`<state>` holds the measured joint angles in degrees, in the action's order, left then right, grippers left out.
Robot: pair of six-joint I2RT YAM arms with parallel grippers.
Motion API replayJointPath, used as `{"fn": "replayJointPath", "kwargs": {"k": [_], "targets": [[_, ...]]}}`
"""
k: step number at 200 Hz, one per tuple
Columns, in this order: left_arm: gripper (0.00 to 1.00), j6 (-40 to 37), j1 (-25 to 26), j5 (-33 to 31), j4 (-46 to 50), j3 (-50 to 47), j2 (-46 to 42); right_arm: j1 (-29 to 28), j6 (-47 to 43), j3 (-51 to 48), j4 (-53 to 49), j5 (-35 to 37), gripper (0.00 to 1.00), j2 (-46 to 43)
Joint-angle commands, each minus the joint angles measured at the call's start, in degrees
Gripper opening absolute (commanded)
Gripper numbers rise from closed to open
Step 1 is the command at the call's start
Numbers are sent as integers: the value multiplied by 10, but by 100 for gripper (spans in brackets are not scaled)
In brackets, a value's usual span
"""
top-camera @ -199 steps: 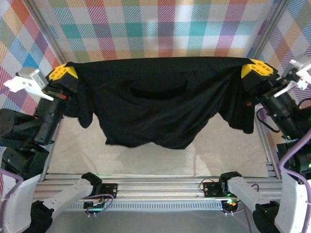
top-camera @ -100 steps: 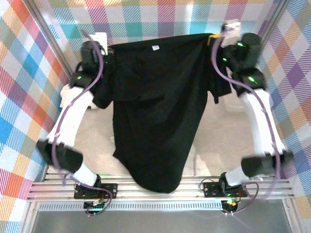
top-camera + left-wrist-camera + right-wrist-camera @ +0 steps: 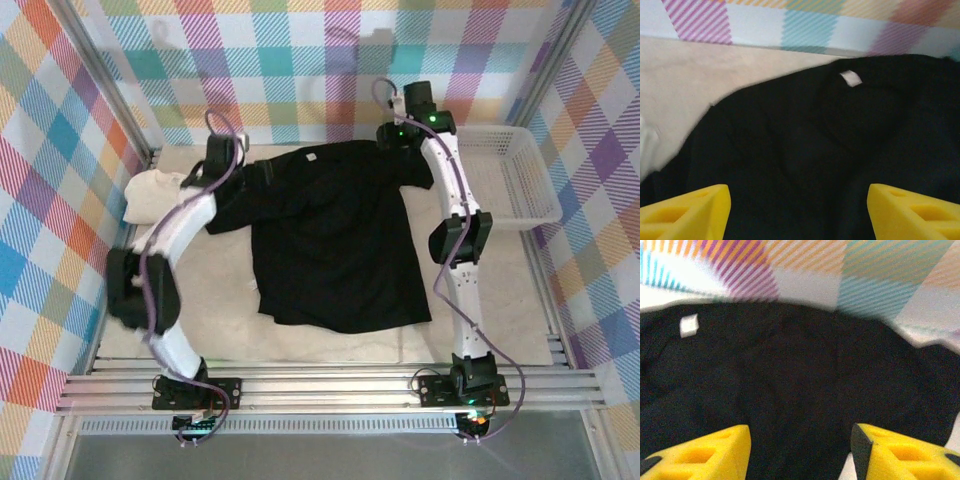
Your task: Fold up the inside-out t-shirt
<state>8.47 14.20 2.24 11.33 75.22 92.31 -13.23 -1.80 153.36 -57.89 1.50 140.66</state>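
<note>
The inside-out t-shirt (image 3: 335, 240) is black and lies spread flat on the table, collar toward the far wall, with a small white tag (image 3: 315, 155) at the neck. My left gripper (image 3: 250, 168) hovers over its far-left shoulder. In the left wrist view the left gripper (image 3: 799, 215) is open, its yellow fingers (image 3: 685, 210) wide apart above the black cloth (image 3: 805, 150). My right gripper (image 3: 397, 135) is over the far-right shoulder. In the right wrist view the right gripper (image 3: 800, 455) is open above the cloth (image 3: 790, 380), holding nothing, with the tag (image 3: 688, 325) to its left.
A smaller white garment (image 3: 153, 195) lies bunched at the far left, beside the left arm. A white mesh basket (image 3: 512, 175) stands at the far right. The plaid back wall (image 3: 320, 60) is close behind both grippers. Bare table (image 3: 200, 320) shows near the front.
The t-shirt hung stretched in the air between both shut grippers. It was swung toward the far wall and now lies flat. Both grippers have opened and let go.
</note>
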Motion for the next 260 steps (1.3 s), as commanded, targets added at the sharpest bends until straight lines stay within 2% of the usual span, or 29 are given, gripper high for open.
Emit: {"fn": "replayJointPath", "kwargs": {"k": [1,16,27,43,59,76,88,113,147,180,204,211,228,260], "targets": [[72,41,66,101,-183,-144,-98,-57,-4,-274,14,6,57,-201],[73,-28,131,135,-179,-199,-131,-54,17,-490,126,-55,58,-330],[72,-99,193,132,-156,-225,-142,-52,28,-588,157,-81,59,-402],[72,-194,285,162,-153,-273,-146,-52,49,-721,193,-98,62,-504],[72,-254,370,134,-153,-291,-119,-45,68,-806,207,-112,64,-566],[71,-325,435,131,-72,-256,-64,-26,89,-863,218,-112,64,-604],[71,-370,465,104,-19,-242,-25,-14,98,-885,229,-114,64,-620],[70,-391,471,78,38,-236,14,-6,98,-907,238,-118,64,-638],[67,-391,471,96,41,-229,39,-5,96,-914,241,-127,64,-628],[46,-401,472,70,56,-213,65,-5,95,-915,241,-130,64,-630],[19,-389,470,70,27,-215,60,-5,96,-917,238,-125,64,-638],[14,-381,468,81,23,-214,58,-5,97,-917,236,-127,64,-640],[9,-354,460,106,19,-207,50,-5,99,-922,228,-130,63,-654],[8,-313,431,176,28,-193,29,-5,104,-936,212,-138,64,-691]]}}
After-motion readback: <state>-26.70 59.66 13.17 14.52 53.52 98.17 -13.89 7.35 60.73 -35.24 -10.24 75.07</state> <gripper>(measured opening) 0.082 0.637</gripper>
